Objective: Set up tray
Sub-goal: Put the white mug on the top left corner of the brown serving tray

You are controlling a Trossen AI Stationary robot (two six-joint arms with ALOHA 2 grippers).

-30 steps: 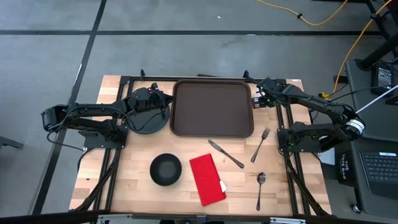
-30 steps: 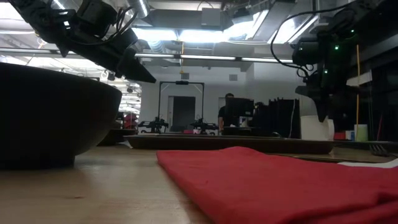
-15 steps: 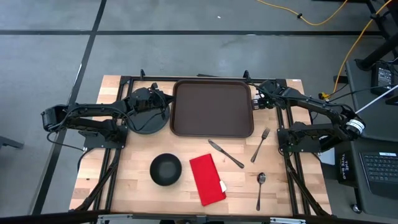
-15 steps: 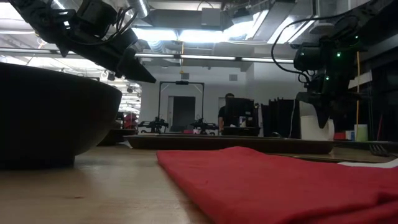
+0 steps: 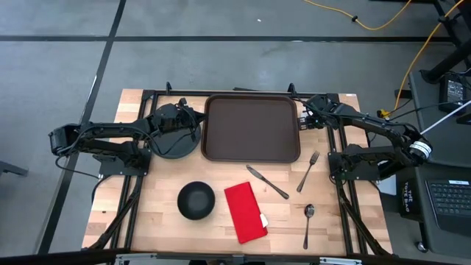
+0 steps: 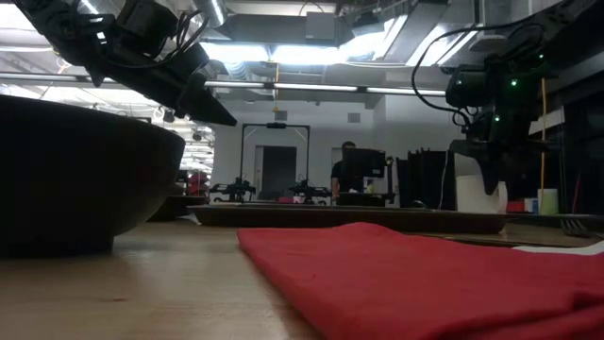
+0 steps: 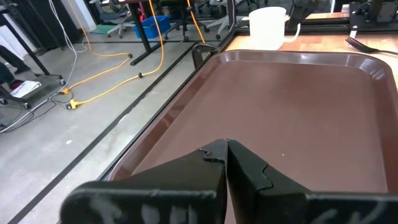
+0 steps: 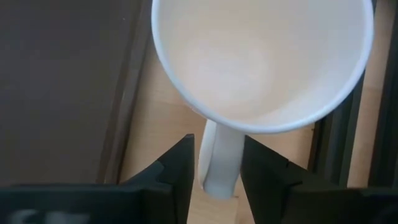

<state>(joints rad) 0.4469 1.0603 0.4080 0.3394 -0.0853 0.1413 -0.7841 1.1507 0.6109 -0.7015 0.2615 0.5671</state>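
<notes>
Right gripper (image 8: 213, 163) at the tray's (image 5: 252, 126) three o'clock, jaws part-open straddling the white mug's (image 8: 261, 59) handle; left gripper (image 7: 225, 151) closed, empty, at nine o'clock

Tray (image 5: 252, 127) at table's far middle; plate (image 5: 175, 143) left of it; mug (image 8: 261, 62) right; bowl (image 5: 196, 200), napkin (image 5: 245, 212) nearer.

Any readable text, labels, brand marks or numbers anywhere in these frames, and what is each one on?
None can be read.
The tray, white mug, red napkin, black bowl and cutlery carry no print.
The laptop at the high view's right edge has keys too small to read.
The monitors behind the person in the low view show nothing legible.
</notes>
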